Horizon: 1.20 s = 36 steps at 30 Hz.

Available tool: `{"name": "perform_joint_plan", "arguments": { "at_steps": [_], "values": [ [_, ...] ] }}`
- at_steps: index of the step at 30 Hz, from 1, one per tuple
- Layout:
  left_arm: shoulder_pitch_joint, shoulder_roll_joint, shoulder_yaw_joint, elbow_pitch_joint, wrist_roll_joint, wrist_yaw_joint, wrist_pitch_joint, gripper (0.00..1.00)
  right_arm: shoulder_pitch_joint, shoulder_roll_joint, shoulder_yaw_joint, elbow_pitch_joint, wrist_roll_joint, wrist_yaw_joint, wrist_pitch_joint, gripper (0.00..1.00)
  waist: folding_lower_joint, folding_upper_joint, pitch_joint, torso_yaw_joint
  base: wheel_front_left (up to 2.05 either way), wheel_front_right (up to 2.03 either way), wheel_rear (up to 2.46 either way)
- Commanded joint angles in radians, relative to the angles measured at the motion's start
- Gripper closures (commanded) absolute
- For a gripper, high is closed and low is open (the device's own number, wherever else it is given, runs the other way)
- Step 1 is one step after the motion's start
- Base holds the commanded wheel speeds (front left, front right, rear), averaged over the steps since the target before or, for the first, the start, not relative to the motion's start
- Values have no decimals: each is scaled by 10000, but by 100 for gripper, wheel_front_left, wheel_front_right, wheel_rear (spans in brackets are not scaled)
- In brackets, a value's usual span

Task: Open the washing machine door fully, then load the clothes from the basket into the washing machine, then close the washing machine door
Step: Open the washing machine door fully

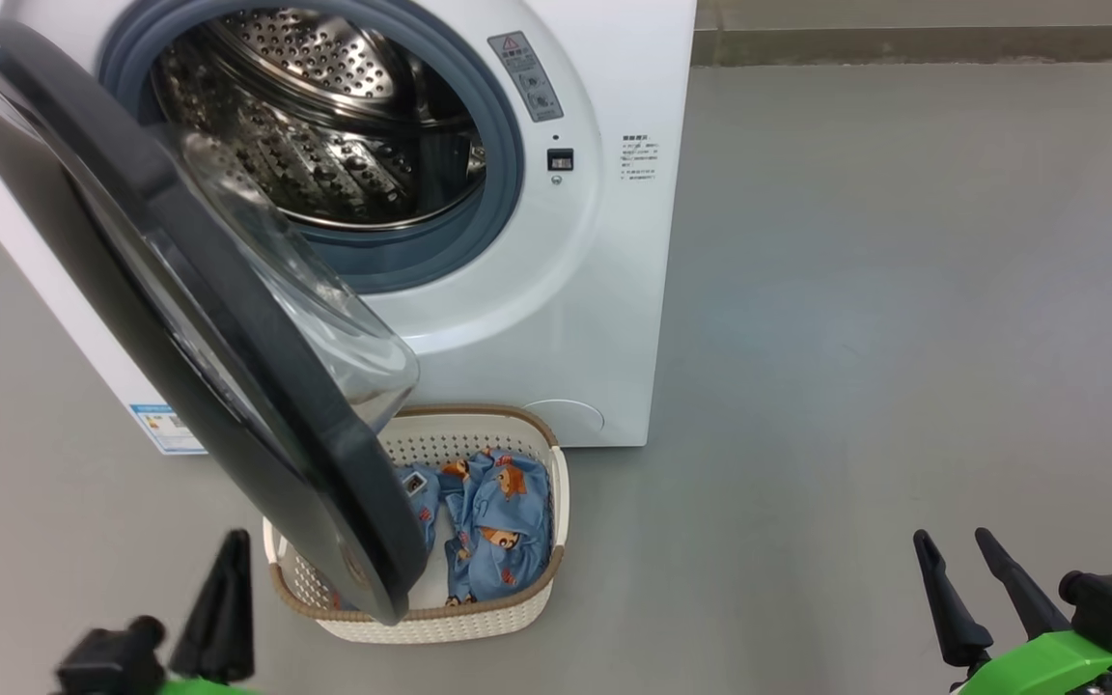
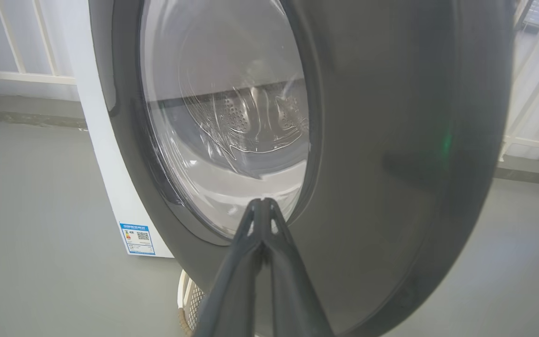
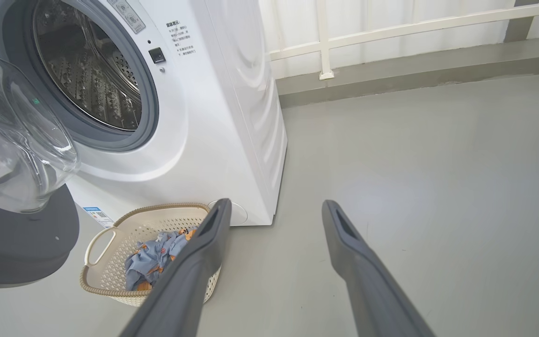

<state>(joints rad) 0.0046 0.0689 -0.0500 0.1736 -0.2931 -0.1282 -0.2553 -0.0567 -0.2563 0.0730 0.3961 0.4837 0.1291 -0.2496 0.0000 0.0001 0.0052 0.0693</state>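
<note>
The washing machine door stands swung open, its clear glass bowl facing the steel drum of the white washing machine. The door's lower rim hangs over the left part of the basket, which sits on the grey floor just before the machine. In the basket lie the clothes, 2 light blue bundles printed with bears. The left gripper is clenched on nothing, its 2 fingers pressed together near the door's outer face. The right gripper is released, well apart over bare floor.
</note>
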Motion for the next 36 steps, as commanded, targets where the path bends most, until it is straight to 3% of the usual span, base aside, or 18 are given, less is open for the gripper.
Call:
{"name": "perform_joint_plan", "arguments": {
  "at_steps": [1, 5, 11, 16, 20, 28, 36],
  "values": [
    [-329, 85, 476, -465, -204, -25, -65, 100, 20, -137, 122, -258, -104, 16, -122, 0, 0, -1, 8, 33, 0, 0, 0],
    [-556, 29, 977, -1382, -432, -25, -65, 100, 63, -123, 59, -301, -87, 16, -122, 0, 0, -1, 17, 109, 0, 0, 0],
    [-731, -95, 1290, -3777, 173, 145, -65, 100, 66, -137, 23, -310, -73, 16, -122, 0, 0, -1, 48, 156, 0, 0, 0],
    [-651, -154, 141, -5722, 350, 279, 24, 100, -23, -144, -9, -316, -74, 16, -122, 0, 0, -1, 169, 152, 0, 0, 0],
    [-653, -170, -1292, -6397, 272, 223, 482, 100, -103, -151, -38, -348, -93, 16, -122, 0, 0, -1, 284, 127, 0, 0, 0],
    [-991, -184, -3046, -4745, -470, 355, 529, 100, -321, -83, -48, -402, -172, 16, -122, 0, 0, -1, 570, 1, 0, 0, 0],
    [-1483, -185, -3181, -2741, -836, 479, 159, 100, -458, -71, 52, -382, -240, 16, -122, 0, 0, -1, 690, -117, 0, 0, 0]
  ]
}}
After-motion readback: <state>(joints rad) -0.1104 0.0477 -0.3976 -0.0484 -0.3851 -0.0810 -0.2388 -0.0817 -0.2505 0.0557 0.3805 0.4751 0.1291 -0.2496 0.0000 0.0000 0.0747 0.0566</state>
